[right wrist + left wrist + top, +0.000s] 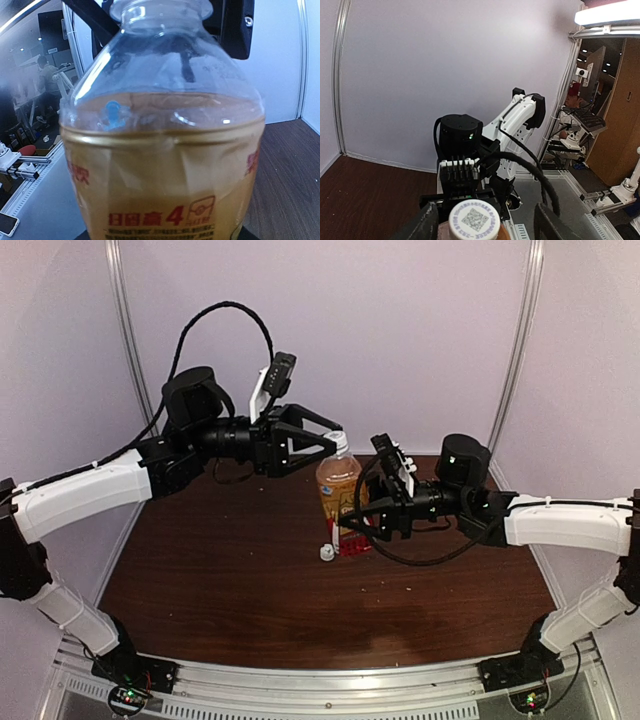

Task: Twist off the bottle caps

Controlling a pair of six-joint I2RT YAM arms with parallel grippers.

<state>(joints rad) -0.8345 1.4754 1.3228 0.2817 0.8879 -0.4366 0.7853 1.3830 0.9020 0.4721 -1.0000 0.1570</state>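
Top external view: the left arm is reaching in high and the right arm low, both meeting over the dark wooden table.
Amber bottle: it is held upright in the air above the table's middle, holding brown liquid and wearing a red label low down; it is filling the right wrist view.
Fitted cap: white, it is sitting on the bottle's neck, showing a square printed code on top.
Loose cap: it is lying on the table, seen from above just beside the bottle's base, on the near-left side.
Left jaws: they are part open and closing, one finger on each side of the fitted cap with gaps showing, gripping nothing.
Right jaws: they are gripping the bottle's lower body at the label.
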